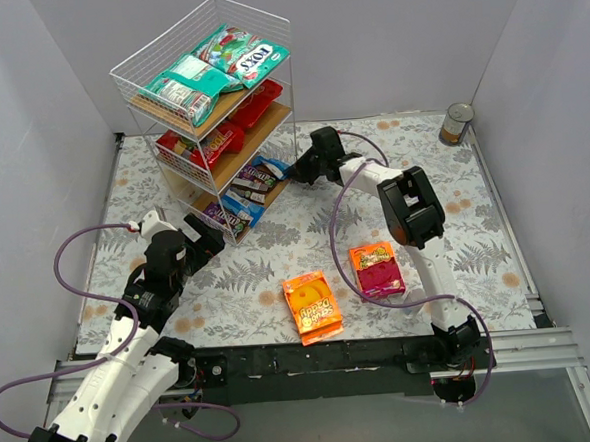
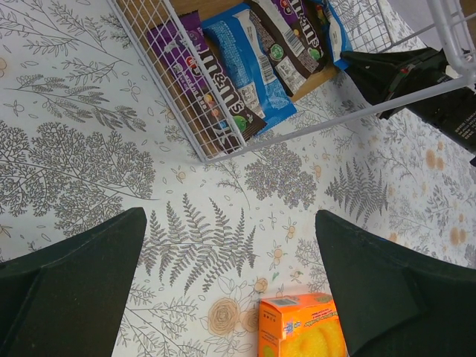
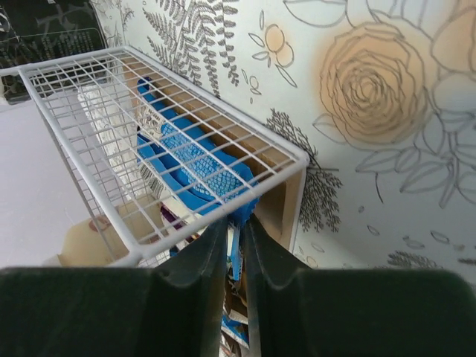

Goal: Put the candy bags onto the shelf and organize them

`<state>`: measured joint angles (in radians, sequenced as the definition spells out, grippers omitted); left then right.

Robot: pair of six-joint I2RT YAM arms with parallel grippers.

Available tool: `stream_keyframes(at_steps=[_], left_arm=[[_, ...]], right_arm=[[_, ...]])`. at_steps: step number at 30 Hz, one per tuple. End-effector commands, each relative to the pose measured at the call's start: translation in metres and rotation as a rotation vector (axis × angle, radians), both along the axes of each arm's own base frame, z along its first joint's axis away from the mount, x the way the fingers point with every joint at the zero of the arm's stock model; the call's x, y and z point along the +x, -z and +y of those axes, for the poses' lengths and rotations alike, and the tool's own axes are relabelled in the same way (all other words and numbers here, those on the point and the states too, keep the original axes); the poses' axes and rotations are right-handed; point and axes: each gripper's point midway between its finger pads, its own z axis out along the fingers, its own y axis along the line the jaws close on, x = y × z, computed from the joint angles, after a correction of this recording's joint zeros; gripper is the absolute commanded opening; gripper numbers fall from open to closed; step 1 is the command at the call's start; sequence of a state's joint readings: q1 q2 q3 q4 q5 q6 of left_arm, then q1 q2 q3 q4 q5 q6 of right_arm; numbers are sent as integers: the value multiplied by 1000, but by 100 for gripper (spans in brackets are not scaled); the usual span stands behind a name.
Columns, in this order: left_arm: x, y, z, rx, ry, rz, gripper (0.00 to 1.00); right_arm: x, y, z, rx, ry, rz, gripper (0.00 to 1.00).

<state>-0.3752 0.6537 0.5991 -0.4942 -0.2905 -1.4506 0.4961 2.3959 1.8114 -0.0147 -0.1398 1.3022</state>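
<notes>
Two bags (orange (image 1: 313, 306), pink-orange (image 1: 377, 269)) on table (image 1: 475, 220)

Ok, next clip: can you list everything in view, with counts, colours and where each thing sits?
shelf: one, white wire with wooden boards, far left of the table
green bags: about three, teal-green, top tier
red bags: at least two, red, middle tier
small packs: several, purple, blue and brown, bottom tier
orange bag: one, orange, flat on the table near the front
pink bag: one, pink and orange, flat, just right of the orange bag
can: one, silver, far right corner
tablecloth: one, grey floral, over the table
left gripper: black, open, empty, in front of the shelf
right gripper: black, at the bottom tier, a blue pack edge between its narrow jaws; grip unclear
</notes>
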Motion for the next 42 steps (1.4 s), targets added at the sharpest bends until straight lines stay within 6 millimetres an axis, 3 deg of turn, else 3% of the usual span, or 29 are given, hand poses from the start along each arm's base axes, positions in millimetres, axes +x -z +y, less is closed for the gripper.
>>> stream_keyframes(at_steps=[1, 8, 14, 15, 22, 25, 27, 28, 30, 31, 32, 33, 34, 41, 42], left_arm=[[1, -6, 5, 23, -16, -12, 98], [0, -5, 5, 24, -16, -9, 98], [1, -5, 4, 22, -13, -12, 98], [1, -5, 4, 19, -13, -13, 98], [-1, -7, 4, 14, -13, -18, 98], [-1, -8, 5, 21, -9, -20, 98], [0, -11, 3, 28, 9, -23, 98], [0, -12, 4, 32, 2, -17, 98], [1, -15, 8, 49, -18, -14, 98], [2, -16, 9, 59, -20, -13, 98], [4, -20, 12, 73, -35, -18, 98], [5, -23, 14, 77, -46, -22, 98], [6, -25, 16, 83, -57, -24, 98], [14, -45, 32, 156, -128, -53, 98], [16, -47, 34, 165, -136, -52, 98]], right_arm=[[19, -20, 12, 32, -27, -104, 24], [23, -28, 7, -2, -26, -140, 31], [13, -34, -3, -18, -11, -149, 43], [8, -28, -8, -30, -7, -135, 44], [-4, -56, -28, -45, 38, -187, 51], [-7, -81, -33, -65, 22, -256, 58], [-15, -85, -40, -122, 0, -263, 63], [-18, -104, -46, -137, 1, -299, 64], [-28, -100, -63, -223, -10, -316, 66], [-31, -120, -75, -242, 6, -356, 67], [-36, -120, -83, -278, -5, -370, 68], [-46, -108, -95, -312, -9, -340, 68], [-51, -117, -112, -339, 22, -344, 69], [-99, -111, -205, -544, 116, -309, 70], [-106, -123, -215, -571, 125, -338, 70]])
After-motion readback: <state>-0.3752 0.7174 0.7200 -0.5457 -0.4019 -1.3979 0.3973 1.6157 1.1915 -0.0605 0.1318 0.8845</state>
